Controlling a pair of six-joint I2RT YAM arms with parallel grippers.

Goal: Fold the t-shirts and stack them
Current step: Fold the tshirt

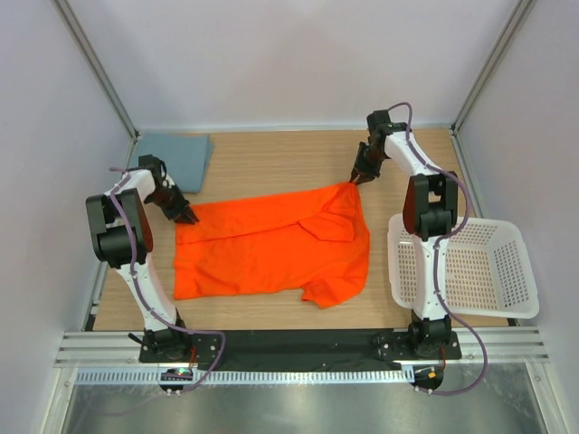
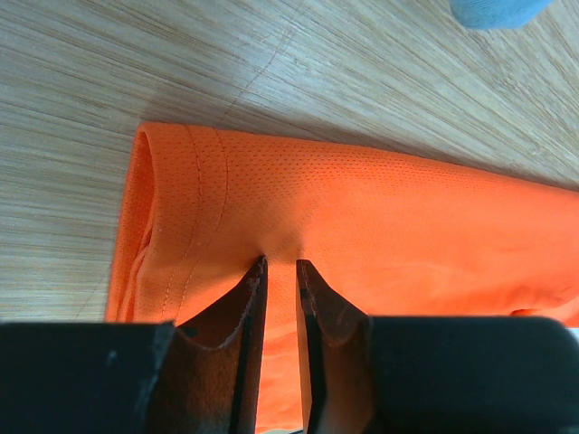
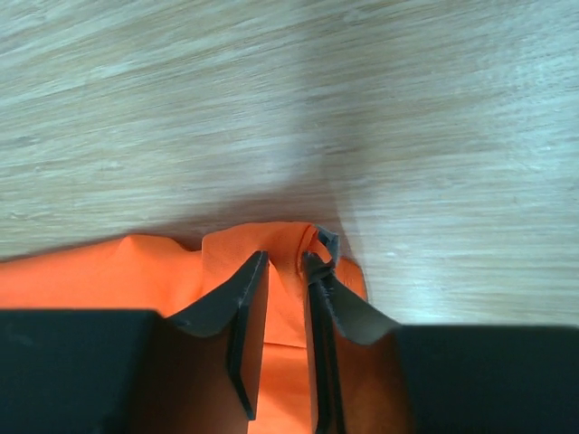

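The orange t-shirt (image 1: 271, 244) lies spread across the middle of the wooden table, with its right part folded over. My left gripper (image 1: 187, 215) is at its far left corner, jaws nearly closed and resting on the orange fabric (image 2: 380, 208). My right gripper (image 1: 355, 179) is at its far right corner, jaws pinching a bunched fold of the orange fabric (image 3: 271, 240), which is drawn up to a point. The grey-blue t-shirt (image 1: 176, 158) lies folded at the back left corner; its edge shows in the left wrist view (image 2: 498, 11).
A white perforated basket (image 1: 466, 267) stands at the right edge beside the right arm's base, partly over the table edge. Enclosure walls and frame posts bound the table at back and sides. Bare wood (image 1: 271, 163) lies behind the orange shirt.
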